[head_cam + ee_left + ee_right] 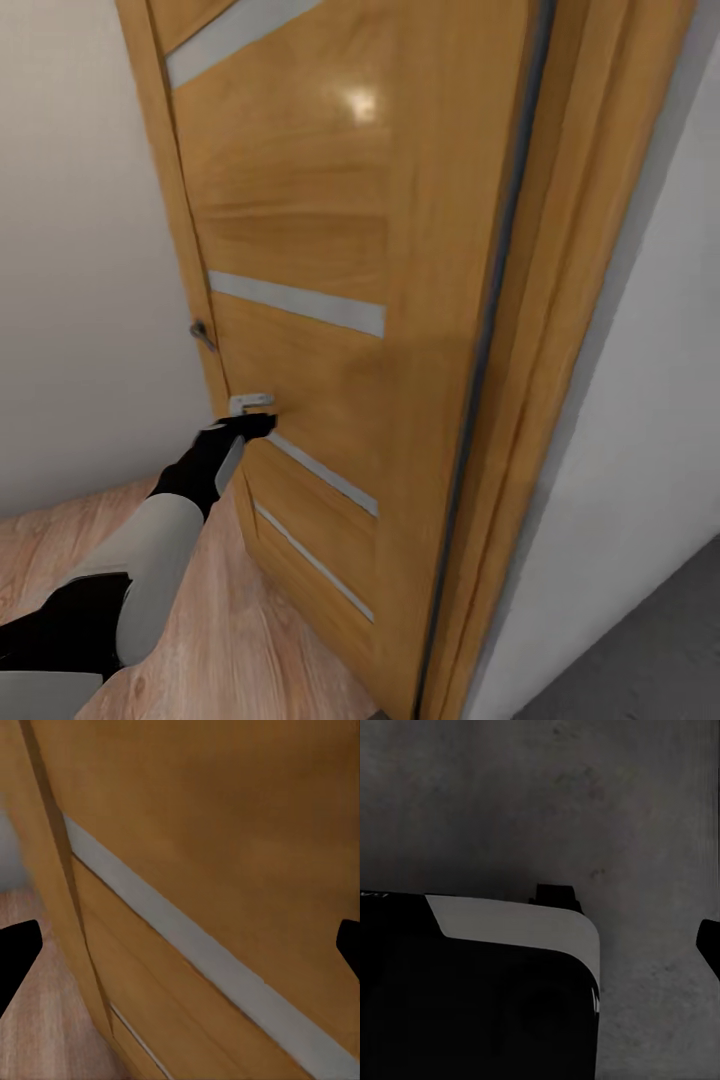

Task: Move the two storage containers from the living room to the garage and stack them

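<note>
The left fingers (250, 425) reach up to a wooden door (350, 230), their dark tips at or against its face close to the free edge, just below a light grey part of the gripper itself. Whether they actually touch the wood cannot be told. Above the fingers, on the door's edge, a small grey handle (203, 334) sticks out toward the white wall (80, 250). Pale inlaid strips (297, 302) cross the door panel; one runs just above the fingers and two more slant away below them.

In the left wrist view the door (225, 817) stands right ahead of the fingers, with one grey strip (195, 945) running diagonally between them. The two dark fingertips (15, 952) sit at opposite edges of that picture, so the left fingers are spread wide and hold nothing. Beside one fingertip, past the door's edge, a patch of light wood-plank floor (37, 1020) shows.

Under the left arm (150, 550) the same planks (230, 640) run up to the door. On the far side of the door from the fingers stand its wooden frame (560, 300) and another white wall (640, 450), with a wedge of dark grey floor (640, 660) at its foot.

The right wrist view looks down on mottled dark-grey concrete (585, 810). A black and white part of the robot (510, 967) lies across it. One dark fingertip (710, 945) of the right fingers shows at the picture's edge; with the other unseen, their spread cannot be told.

The two containers are not in sight here.
</note>
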Robot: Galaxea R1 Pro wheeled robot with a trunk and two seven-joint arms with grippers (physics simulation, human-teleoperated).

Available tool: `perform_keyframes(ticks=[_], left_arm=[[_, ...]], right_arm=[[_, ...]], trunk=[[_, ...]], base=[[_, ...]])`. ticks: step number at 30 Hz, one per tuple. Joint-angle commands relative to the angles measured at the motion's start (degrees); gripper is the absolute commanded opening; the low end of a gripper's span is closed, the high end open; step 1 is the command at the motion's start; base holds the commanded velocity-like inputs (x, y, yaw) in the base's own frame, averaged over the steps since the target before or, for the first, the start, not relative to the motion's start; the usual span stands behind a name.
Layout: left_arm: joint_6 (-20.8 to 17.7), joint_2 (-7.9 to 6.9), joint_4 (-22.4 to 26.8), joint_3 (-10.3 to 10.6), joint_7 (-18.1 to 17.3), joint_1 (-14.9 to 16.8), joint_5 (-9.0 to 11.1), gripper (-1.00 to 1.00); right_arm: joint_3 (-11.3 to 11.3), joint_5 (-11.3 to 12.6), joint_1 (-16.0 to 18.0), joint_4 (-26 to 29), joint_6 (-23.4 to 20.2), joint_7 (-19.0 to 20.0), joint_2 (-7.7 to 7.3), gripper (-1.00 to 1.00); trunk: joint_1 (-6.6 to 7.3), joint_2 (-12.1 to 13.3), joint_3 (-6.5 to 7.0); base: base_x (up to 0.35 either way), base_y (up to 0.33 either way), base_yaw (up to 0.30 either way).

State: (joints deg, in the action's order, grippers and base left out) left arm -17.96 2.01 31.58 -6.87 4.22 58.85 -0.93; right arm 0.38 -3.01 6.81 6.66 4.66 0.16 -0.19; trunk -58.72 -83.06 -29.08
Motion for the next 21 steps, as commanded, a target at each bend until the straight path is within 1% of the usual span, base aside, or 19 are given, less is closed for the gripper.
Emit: perform_keyframes(ticks=[1,5,13,21], left_arm=[[-0.2,1.85,0.2,-0.2,-0.4,0.0,1.1,1.00],[-0.2,1.86,0.2,-0.2,-0.4,0.0,1.1,1.00],[-0.2,1.86,0.2,-0.2,-0.4,0.0,1.1,1.00],[-0.1,1.94,0.2,-0.1,-0.4,0.0,1.1,1.00]], right_arm=[[0.0,-0.3,0.0,-0.1,0.2,0.0,0.00,1.00],[0.0,-0.3,0.0,-0.1,0.2,0.0,0.00,1.00],[0.0,-0.3,0.0,-0.1,0.2,0.0,0.02,1.00],[0.0,-0.3,0.0,-0.1,0.1,0.0,0.02,1.00]], trunk=[[-0.01,0.0,0.01],[-0.01,0.0,0.21],[-0.01,0.0,0.61],[-0.01,0.0,0.68]], base=[[0.211,0.000,-0.249],[0.216,0.000,-0.249],[0.028,0.000,-0.207],[0.001,0.000,-0.034]])
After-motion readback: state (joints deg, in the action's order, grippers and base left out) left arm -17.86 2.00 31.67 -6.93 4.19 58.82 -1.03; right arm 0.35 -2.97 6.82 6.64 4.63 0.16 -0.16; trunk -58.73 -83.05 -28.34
